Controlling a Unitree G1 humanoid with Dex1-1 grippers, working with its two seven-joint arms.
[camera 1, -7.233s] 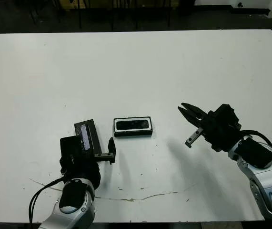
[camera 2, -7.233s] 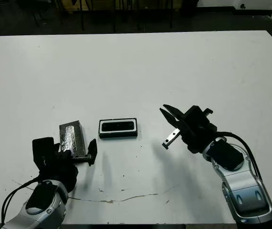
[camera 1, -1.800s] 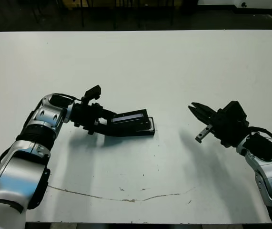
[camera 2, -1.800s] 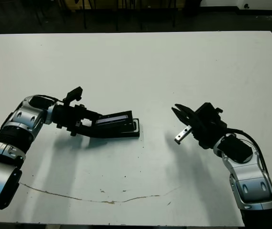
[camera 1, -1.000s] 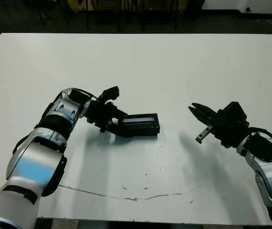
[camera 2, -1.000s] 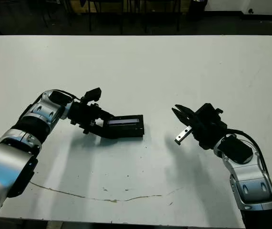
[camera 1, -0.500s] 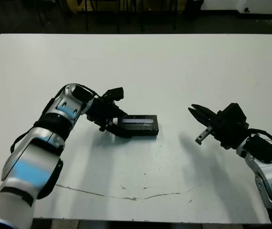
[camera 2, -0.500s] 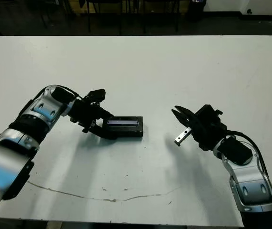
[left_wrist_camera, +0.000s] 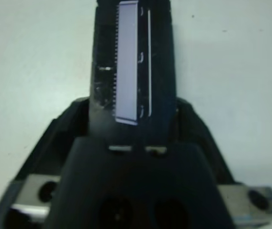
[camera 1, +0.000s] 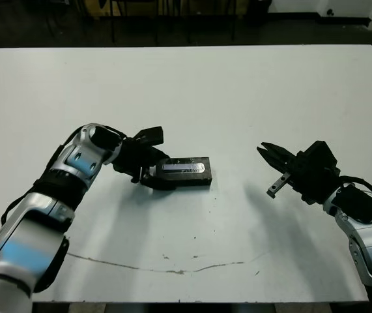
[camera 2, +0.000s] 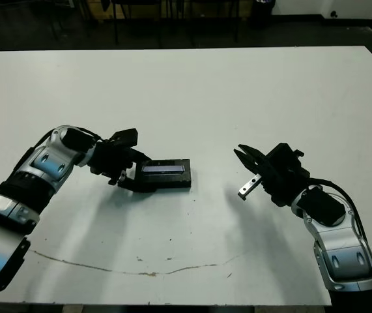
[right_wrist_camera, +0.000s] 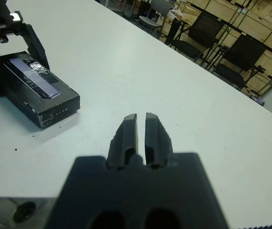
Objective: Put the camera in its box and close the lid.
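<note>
Currently the flat black rectangular lid [camera 1: 183, 168] with its shiny silvery-purple label patch lies level on the shallow black box [camera 1: 192, 180], which sits closed near the middle of the white desk [camera 1: 238, 98]; 1.8 s ago the lid was tilted, raised at the left end, and 7.2 s ago it lay apart beside the open tray with the slim black camera showing inside. The camera is hidden from every view now. The left end effector [camera 1: 152, 167] is at the box's left end, one finger at the box's far side and the other at its near side; the wrist view shows the lid end between its spread fingers, though actual clamping contact cannot be confirmed. The right end effector [camera 1: 270, 166] hovers well apart to the right, its two black fingers [right_wrist_camera: 129, 129] nearly together with only a thin slit between them, holding nothing, as in the earlier frames. Black chairs [right_wrist_camera: 243, 52] stand beyond the desk's far edge. No writing on the label patch is legible
</note>
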